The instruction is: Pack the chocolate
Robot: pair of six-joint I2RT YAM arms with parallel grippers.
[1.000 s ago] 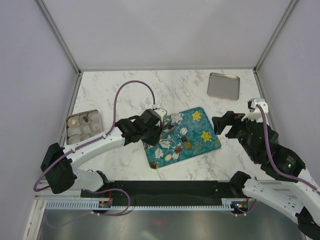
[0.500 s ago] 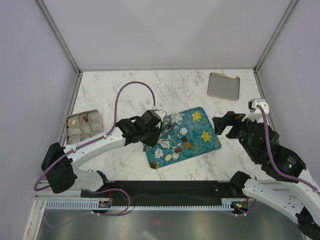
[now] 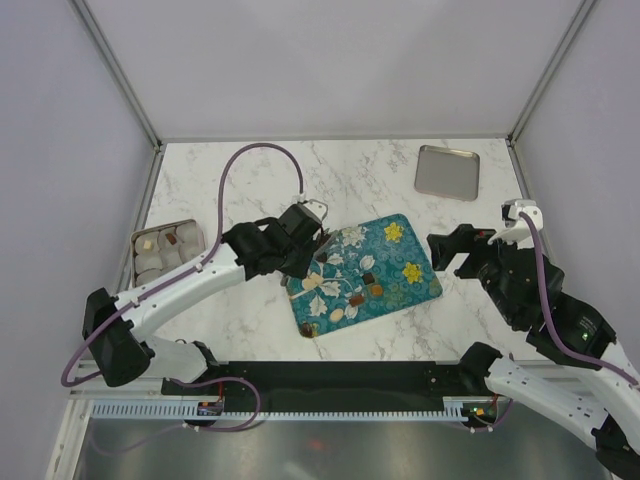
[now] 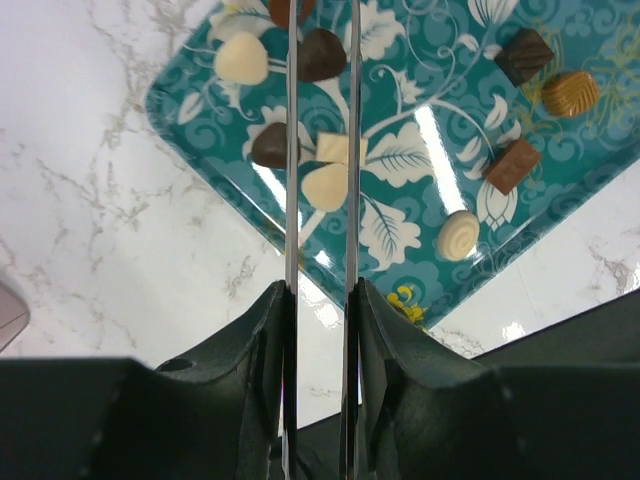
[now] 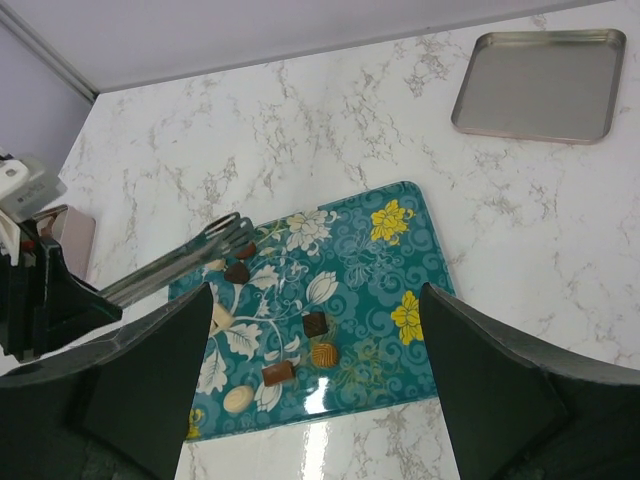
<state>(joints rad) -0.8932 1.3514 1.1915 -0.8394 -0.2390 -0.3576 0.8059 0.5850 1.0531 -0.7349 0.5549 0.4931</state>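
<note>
Left fingers [image 4: 291, 200] nearly together (seemingly), right fingers [image 5: 150, 385] wide

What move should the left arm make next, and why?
Probably carry the tweezers in the left end effector over to the tin: its wrist view shows a dark chocolate between the blades on the teal tray, though contact is unclear.

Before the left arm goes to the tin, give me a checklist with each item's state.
1. Left gripper above the teal tray: ok.
2. Dark chocolate clamped between its blades: cannot tell.
3. Right gripper open, empty: ok.
4. More chocolates on the tray: ok.
5. Free paper cups in the tin: ok, several look empty.
</note>
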